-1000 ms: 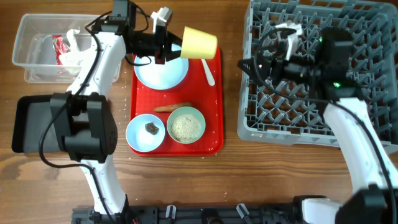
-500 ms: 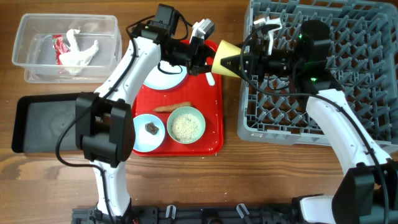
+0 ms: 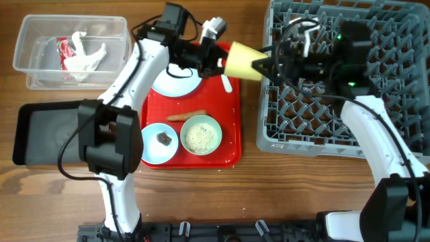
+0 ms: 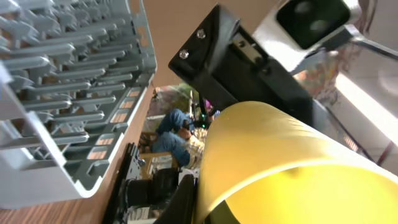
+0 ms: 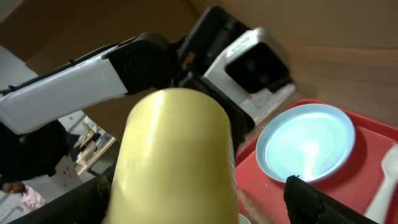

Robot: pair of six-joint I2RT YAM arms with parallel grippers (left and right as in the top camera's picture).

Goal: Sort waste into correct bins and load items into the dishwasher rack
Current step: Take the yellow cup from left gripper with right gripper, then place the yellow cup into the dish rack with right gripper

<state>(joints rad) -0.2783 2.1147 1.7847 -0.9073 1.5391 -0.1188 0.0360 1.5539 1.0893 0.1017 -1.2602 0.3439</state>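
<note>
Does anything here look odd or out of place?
The yellow cup hangs sideways in mid-air between the red tray and the grey rack, held by the left gripper while the right gripper straddles it. An orange stick lies loose on the tray.

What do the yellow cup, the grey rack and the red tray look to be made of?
The yellow cup: probably plastic, smooth, opaque, with a soft sheen in the wrist views. The grey rack: moulded plastic, matte, with thin uniform pegs and grid. The red tray: likely plastic, smooth, evenly coloured.
</note>
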